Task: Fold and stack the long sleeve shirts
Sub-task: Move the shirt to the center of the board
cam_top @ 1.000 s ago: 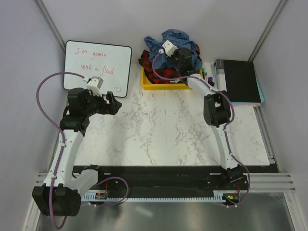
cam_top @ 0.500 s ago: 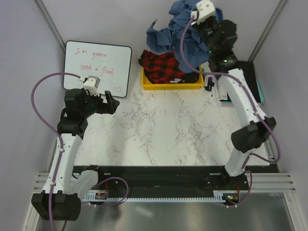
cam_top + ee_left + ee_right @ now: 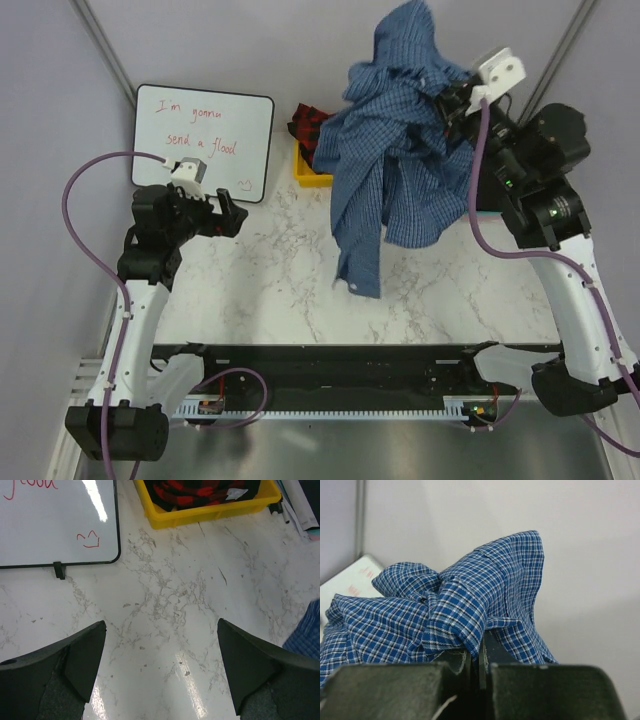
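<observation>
The blue checked shirt (image 3: 395, 170) hangs in the air over the back right of the marble table, its lowest sleeve end reaching down toward the tabletop. My right gripper (image 3: 447, 92) is raised high and shut on a bunched fold of it (image 3: 462, 615). The red-and-black plaid shirt (image 3: 312, 124) lies in the yellow bin (image 3: 312, 177), mostly hidden behind the blue one; the left wrist view shows it (image 3: 200, 490) in that bin (image 3: 210, 512). My left gripper (image 3: 232, 213) hovers open over the left of the table with nothing between its fingers (image 3: 85, 655).
A whiteboard (image 3: 203, 140) with red writing lies at the back left. A dark book or folder sits at the back right, largely hidden by my right arm (image 3: 550, 200). Grey walls close in the cell.
My right arm has lifted the blue shirt out of the bin and swung it up and toward the front right; the cloth now hangs unfurled. The left arm has stayed put.
</observation>
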You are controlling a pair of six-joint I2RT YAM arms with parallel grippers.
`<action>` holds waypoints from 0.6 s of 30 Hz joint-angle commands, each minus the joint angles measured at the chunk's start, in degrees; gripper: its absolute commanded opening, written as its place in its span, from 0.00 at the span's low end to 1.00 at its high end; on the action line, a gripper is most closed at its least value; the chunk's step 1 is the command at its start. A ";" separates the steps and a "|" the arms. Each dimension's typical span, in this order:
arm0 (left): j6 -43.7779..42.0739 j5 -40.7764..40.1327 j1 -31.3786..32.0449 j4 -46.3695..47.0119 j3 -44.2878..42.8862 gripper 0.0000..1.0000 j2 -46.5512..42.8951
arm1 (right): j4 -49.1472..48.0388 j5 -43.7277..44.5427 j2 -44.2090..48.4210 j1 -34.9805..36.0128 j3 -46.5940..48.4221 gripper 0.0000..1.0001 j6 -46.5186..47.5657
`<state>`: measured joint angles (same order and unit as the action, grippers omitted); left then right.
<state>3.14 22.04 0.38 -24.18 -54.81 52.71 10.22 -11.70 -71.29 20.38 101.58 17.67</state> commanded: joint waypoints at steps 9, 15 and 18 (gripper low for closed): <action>-9.00 15.46 -0.12 -3.49 -1.88 1.00 -0.06 | 21.67 -8.72 4.14 7.39 -29.94 0.98 1.23; -27.87 33.32 3.21 -10.26 3.37 0.99 -1.03 | 28.34 -13.77 3.88 -8.14 -32.23 0.98 -6.05; -35.53 29.48 15.48 -12.46 5.23 0.98 1.25 | 33.44 -15.80 0.81 -15.18 -33.11 0.98 -7.38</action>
<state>-15.55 46.74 4.89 -31.18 -52.38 52.34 36.64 -23.33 -69.41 12.29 69.32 14.50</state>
